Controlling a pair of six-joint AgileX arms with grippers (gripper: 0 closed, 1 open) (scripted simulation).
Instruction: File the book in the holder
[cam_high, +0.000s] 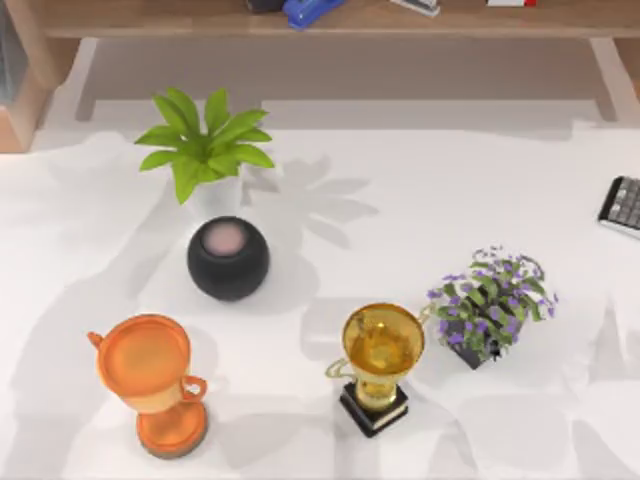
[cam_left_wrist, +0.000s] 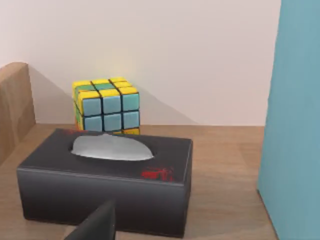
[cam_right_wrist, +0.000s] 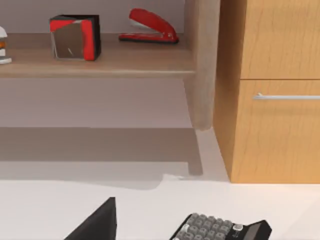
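The holder (cam_high: 18, 75) is a light tan wooden rack with a greyish inside, and a corner of it stands at the table's far left. On the long shelf at the back lies a thin dark thing with a white edge, likely the book (cam_high: 418, 6), cut off by the picture's edge. A dark part of my left gripper (cam_left_wrist: 95, 225) points at a black tissue box (cam_left_wrist: 107, 182). A dark part of my right gripper (cam_right_wrist: 95, 222) hangs over the white table near a calculator (cam_right_wrist: 220, 230).
On the table stand a green plant (cam_high: 203, 145), a black round speaker (cam_high: 228, 258), an orange trophy (cam_high: 155, 380), a gold trophy (cam_high: 380, 360) and a purple flower pot (cam_high: 490, 305). The calculator (cam_high: 622, 205) is at the right edge. The shelf (cam_high: 180, 20) holds a blue object (cam_high: 310, 10).
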